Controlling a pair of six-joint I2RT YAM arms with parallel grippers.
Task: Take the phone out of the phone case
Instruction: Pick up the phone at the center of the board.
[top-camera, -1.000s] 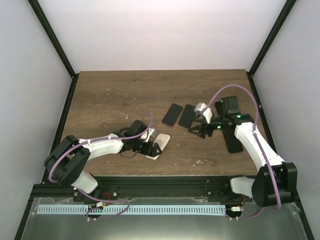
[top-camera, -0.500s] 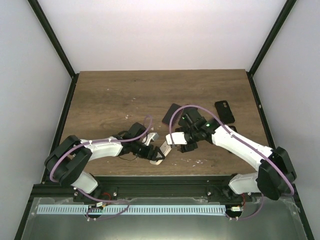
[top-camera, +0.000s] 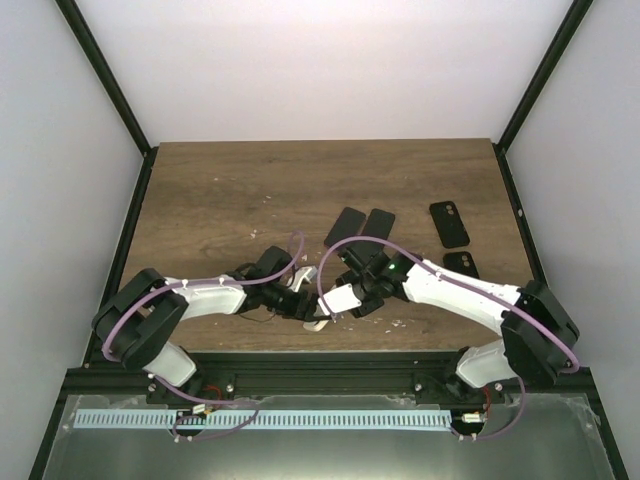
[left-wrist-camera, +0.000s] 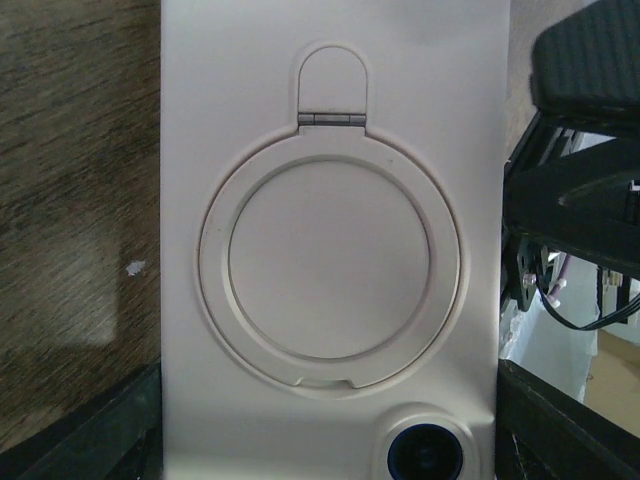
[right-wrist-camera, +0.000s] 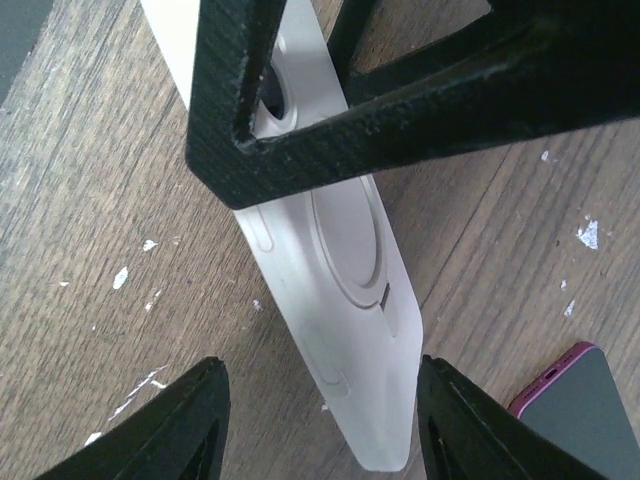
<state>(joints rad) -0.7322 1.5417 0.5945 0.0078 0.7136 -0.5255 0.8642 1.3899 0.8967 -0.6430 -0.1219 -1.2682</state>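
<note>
The white phone case (top-camera: 335, 298), with a round ring stand on its back and a dark phone lens (left-wrist-camera: 430, 452) showing through its cutout, is held tilted just above the wood table near the front edge. My left gripper (top-camera: 305, 303) is shut on the case's long sides; the case back (left-wrist-camera: 330, 250) fills the left wrist view, with a finger (left-wrist-camera: 90, 430) at each lower corner. My right gripper (top-camera: 352, 297) is open. Its fingertips (right-wrist-camera: 190, 420) stand on either side of the case's free end (right-wrist-camera: 370, 400), apart from it.
Two dark phones (top-camera: 346, 226) (top-camera: 376, 225) lie side by side behind the grippers; a corner of one, with a magenta edge (right-wrist-camera: 580, 400), shows in the right wrist view. Two black phone cases (top-camera: 449, 222) (top-camera: 461, 265) lie at the right. The table's front edge is close.
My right arm has moved a little left and down to the white case, uncovering more of the two black cases. My left gripper has tilted the case up.
</note>
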